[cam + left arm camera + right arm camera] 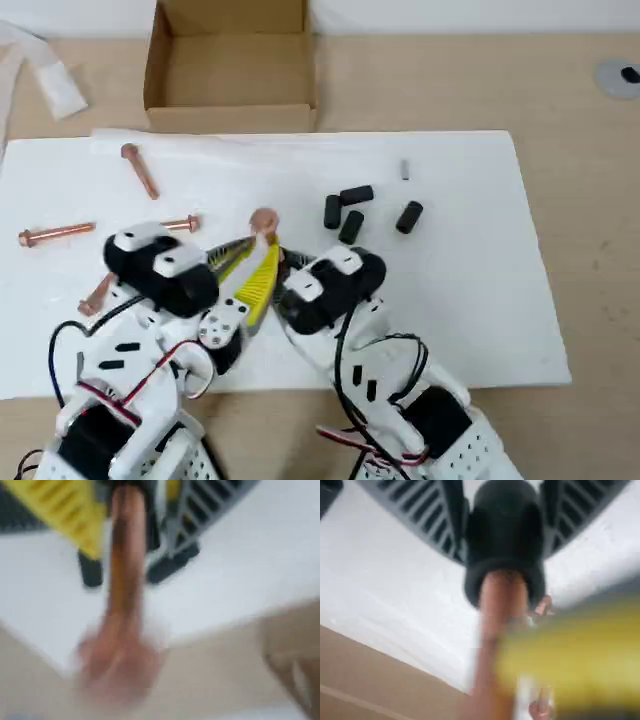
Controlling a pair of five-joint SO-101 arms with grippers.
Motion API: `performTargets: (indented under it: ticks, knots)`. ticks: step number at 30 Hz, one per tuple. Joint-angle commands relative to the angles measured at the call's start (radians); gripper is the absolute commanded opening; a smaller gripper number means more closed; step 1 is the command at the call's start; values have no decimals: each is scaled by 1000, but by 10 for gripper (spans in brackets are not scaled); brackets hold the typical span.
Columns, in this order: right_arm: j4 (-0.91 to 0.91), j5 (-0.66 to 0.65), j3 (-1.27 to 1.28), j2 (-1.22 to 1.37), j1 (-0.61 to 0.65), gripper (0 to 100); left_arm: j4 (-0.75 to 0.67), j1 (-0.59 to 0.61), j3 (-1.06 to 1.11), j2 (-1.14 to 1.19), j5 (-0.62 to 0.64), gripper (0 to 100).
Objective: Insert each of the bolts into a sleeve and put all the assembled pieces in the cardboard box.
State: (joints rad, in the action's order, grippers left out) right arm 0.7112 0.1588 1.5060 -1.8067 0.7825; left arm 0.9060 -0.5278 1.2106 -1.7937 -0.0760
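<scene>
The left gripper (262, 248) was open around a copper bolt (125, 565) above the middle of the white sheet (480, 300). Just right of it, the right gripper (505, 515) grasped a black sleeve (505, 555), with the bolt's shank entering it. The cardboard box (230, 118) sat at the far side.

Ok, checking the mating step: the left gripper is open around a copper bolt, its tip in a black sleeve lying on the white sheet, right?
Not lying: the right wrist view shows the black sleeve clamped in the right gripper, above the white sheet. The rest holds: the left gripper is open around the copper bolt, tip in that sleeve.
</scene>
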Motion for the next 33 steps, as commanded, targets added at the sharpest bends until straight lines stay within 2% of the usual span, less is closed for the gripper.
performTargets:
  ticks: [1, 5, 11, 15, 17, 20, 23, 25, 29, 33]
  knots:
    - [-21, -28, -39, -114, 5, 10, 69, 20, -61, 7, 32, 167]
    - [-21, -48, -39, -114, 5, 10, 103, 20, -61, 7, 91, 203]
    - [-21, -48, -39, -114, 5, 10, 109, 21, -71, 7, 97, 207]
    - [-21, -48, -39, -114, 4, 9, 140, 97, -150, 28, 89, 203]
    - [-21, -46, -39, -113, -5, 9, 203, 175, -226, 77, 48, 197]
    - [-14, -48, -41, -91, -56, 9, 322, 321, -365, 185, -28, 126]
    - [-9, -43, -88, 10, -140, 9, 419, 480, -486, 288, -137, 21]
    - [-32, -43, -153, 124, -196, 9, 453, 585, -519, 338, -172, 10]
    - [-80, -41, -384, 418, -255, 9, 431, 802, -493, 364, -163, 4]
    - [-91, -41, -671, 743, -263, 9, 354, 948, -405, 360, -169, 4]
